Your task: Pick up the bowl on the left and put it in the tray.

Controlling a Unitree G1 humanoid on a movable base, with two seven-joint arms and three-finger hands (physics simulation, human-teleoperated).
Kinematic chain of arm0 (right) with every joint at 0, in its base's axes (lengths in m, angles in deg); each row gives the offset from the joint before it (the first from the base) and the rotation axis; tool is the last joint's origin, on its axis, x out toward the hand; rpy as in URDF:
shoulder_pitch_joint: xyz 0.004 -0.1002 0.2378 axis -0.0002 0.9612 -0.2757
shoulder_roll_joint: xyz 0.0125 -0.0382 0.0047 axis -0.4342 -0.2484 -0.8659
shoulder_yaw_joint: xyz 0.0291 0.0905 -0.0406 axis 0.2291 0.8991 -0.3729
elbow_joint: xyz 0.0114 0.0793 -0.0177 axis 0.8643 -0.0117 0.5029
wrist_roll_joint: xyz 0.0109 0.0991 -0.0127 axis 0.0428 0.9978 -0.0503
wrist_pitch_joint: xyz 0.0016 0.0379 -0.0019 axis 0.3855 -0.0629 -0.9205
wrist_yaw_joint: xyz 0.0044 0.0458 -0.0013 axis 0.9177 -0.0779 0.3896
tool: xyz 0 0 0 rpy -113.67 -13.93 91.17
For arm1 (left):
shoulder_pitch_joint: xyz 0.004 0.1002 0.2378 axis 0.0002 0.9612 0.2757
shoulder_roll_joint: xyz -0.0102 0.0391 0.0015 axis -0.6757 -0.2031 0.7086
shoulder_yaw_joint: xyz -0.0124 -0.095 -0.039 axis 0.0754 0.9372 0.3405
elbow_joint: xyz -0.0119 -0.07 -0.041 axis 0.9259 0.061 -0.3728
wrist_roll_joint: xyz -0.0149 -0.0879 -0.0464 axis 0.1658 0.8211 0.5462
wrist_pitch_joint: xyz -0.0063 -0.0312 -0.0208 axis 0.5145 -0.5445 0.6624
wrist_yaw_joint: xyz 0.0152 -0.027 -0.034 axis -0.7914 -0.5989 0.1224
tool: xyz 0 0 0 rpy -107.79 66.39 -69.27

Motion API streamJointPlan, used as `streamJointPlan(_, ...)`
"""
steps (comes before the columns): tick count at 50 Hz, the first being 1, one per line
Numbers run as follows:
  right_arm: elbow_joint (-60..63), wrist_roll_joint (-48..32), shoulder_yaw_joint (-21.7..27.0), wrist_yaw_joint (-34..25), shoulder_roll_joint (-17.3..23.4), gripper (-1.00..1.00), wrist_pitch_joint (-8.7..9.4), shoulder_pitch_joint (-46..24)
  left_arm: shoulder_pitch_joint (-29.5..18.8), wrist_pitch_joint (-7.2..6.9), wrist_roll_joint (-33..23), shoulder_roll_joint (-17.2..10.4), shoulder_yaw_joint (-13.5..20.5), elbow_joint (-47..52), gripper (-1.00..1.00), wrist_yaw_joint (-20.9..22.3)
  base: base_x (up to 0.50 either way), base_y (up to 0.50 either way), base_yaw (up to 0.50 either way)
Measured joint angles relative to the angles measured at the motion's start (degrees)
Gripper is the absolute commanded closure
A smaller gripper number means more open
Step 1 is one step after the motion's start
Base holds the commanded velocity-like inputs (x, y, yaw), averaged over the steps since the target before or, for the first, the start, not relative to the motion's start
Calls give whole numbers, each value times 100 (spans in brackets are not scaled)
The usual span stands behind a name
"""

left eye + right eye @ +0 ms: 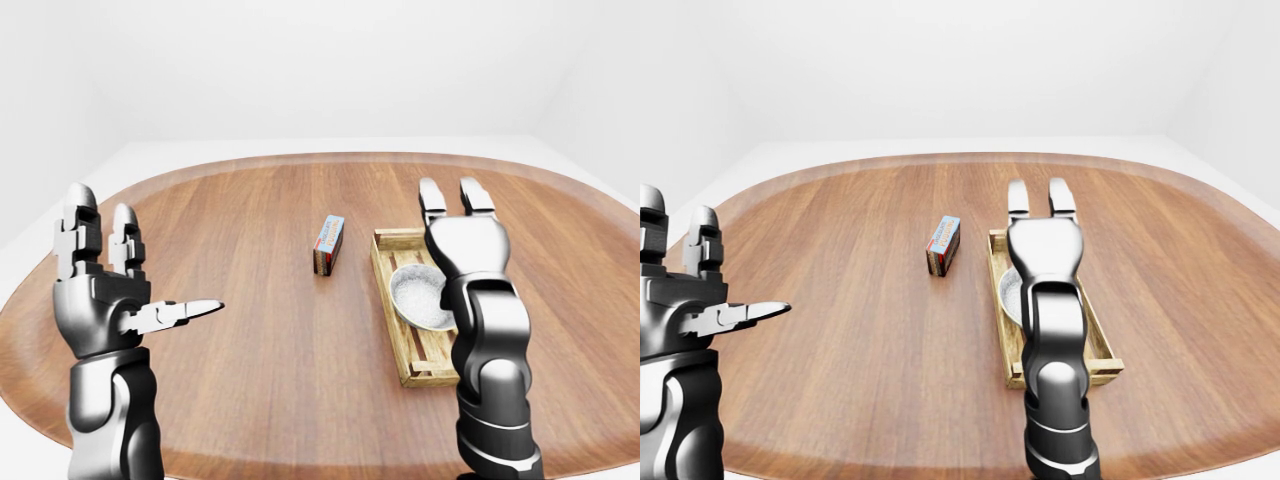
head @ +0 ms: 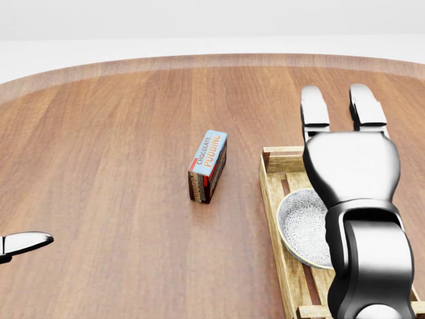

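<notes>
A pale patterned bowl lies inside the wooden slatted tray, right of the table's middle. My right hand hovers over the tray with its fingers stretched straight, open and holding nothing. Its palm and forearm hide the bowl's right side. In the left-eye view, my left hand is raised at the far left, well away from the tray. It is open and empty, with the thumb pointing right.
A chocolate pudding box stands on its long edge just left of the tray. All of this rests on a large rounded wooden table, whose rim curves round the top of the views, with white floor and walls beyond.
</notes>
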Motion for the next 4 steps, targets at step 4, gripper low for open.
streamJointPlan(4,463,-384,-16,0,-137,-100,0,-144,1,0,14,-2,12,12,-100,0,0,0,0)
